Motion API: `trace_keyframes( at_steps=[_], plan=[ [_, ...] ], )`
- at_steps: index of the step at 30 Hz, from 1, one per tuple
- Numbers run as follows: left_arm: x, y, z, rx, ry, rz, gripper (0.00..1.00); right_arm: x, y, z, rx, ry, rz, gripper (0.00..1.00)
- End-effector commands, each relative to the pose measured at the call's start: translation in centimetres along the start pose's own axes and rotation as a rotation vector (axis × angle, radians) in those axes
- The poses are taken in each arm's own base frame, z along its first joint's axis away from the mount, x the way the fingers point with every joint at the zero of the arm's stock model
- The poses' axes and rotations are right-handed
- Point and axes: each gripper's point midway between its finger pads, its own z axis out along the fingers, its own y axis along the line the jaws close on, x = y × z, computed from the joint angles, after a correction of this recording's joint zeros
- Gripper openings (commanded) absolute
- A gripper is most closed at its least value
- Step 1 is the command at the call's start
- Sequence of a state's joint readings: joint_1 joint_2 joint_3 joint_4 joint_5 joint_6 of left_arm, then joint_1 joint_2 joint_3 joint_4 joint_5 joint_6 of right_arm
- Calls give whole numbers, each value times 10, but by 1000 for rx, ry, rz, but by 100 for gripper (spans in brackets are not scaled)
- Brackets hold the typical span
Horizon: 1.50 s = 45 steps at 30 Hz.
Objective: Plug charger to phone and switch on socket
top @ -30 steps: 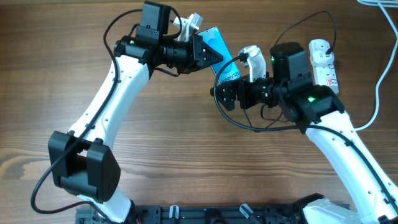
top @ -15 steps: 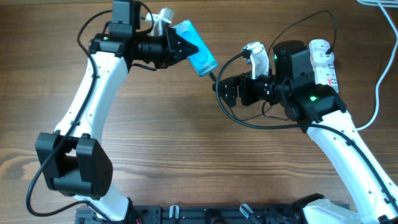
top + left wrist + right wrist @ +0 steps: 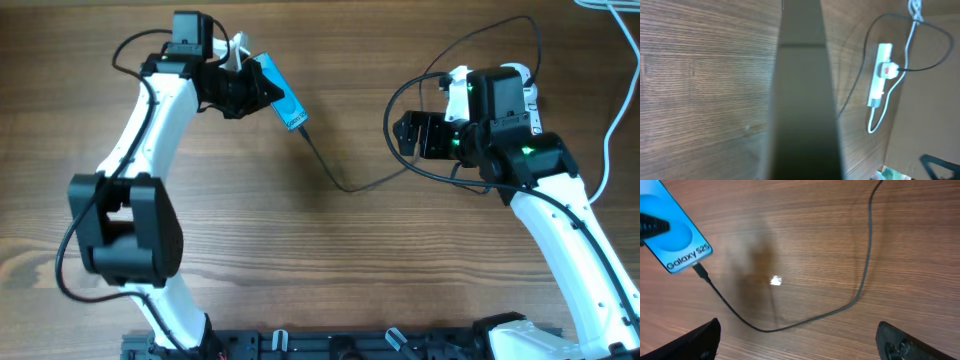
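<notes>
Wooden table [image 3: 300, 280], grain visible; black charger [image 3: 345, 188] lying across.

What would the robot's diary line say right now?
left fingers: shut on phone | charger: plugged into phone | right fingers: open, empty | socket: not gripped

Phone [image 3: 677, 242]: blue screen w/ "Galaxy S25", tilted, just left of centre. Charger [image 3: 866, 260]: thin blk cable, tip at phone's bottom edge, loops right twd white socket [image 3: 877, 89], far right.
</notes>
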<state>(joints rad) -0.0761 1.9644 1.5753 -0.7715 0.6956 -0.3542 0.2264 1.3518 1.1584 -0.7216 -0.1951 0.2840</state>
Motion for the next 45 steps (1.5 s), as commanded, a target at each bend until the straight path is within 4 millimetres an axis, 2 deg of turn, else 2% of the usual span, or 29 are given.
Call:
trace_keyframes(
  at_steps=[1, 5, 8, 14, 23, 29, 34, 38, 40, 43, 45],
  plan=[
    [1, 18, 15, -12, 36, 21, 4, -12, -3, -8, 32, -44, 1, 99],
    [2, 37, 34, -33, 67, -7, 4, -12, -3, -8, 32, -44, 1, 100],
    [1, 62, 46, -114, 69, -28, 4, -12, -3, -8, 32, -44, 1, 100],
    [1, 76, 57, -140, 74, -35, 4, -12, -3, -8, 32, -44, 1, 100],
    [24, 106, 75, -177, 117, -74, 4, -12, -3, -8, 32, -44, 1, 100],
    [37, 137, 80, -324, 116, -73, 4, -12, -3, -8, 32, -44, 1, 100],
    [39, 148, 82, -413, 104, -52, 4, -12, -3, -8, 32, -44, 1, 100],
    [44, 148, 89, -469, 103, -9, 4, -12, -3, -8, 32, -44, 1, 100],
    [45, 150, 89, -509, 96, 5, 9, -12, -3, -8, 32, -44, 1, 100],
    [46, 149, 91, -531, 94, 22, 25, -12, -3, -8, 32, -44, 1, 100],
    [46, 149, 91, -531, 94, 22, 30, -12, -3, -8, 32, -44, 1, 100]
  ],
)
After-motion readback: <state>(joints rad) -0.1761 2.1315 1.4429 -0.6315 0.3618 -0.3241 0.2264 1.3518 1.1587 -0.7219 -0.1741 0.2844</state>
